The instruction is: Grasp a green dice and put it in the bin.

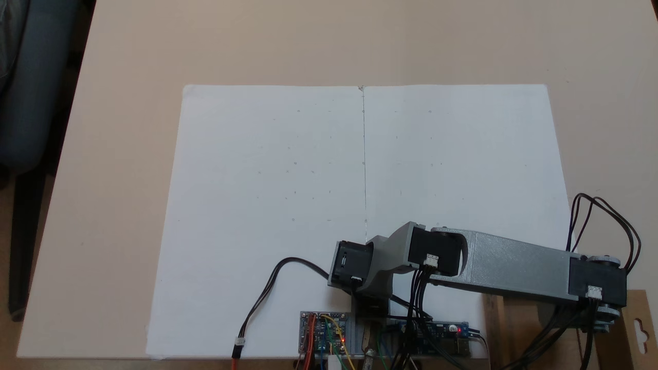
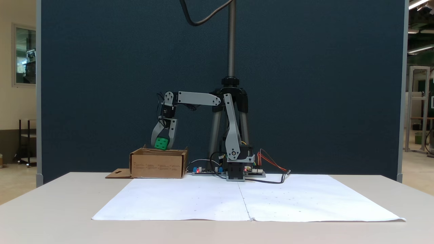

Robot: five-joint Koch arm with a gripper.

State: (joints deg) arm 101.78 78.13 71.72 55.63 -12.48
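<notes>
Dark blue partition behind a beige table (image 2: 51,203) with white paper sheets (image 2: 190,200) spread on it. The grey arm (image 2: 198,98) reaches out sideways, wrist bent straight down, gripper (image 2: 162,145) clamped on one green dice (image 2: 161,143) just above the single corrugated cardboard bin (image 2: 158,164).

A beige table (image 2: 51,203) carried white paper sheets (image 2: 244,200), a cardboard box (image 2: 157,164) and circuit boards (image 1: 324,331).
</notes>
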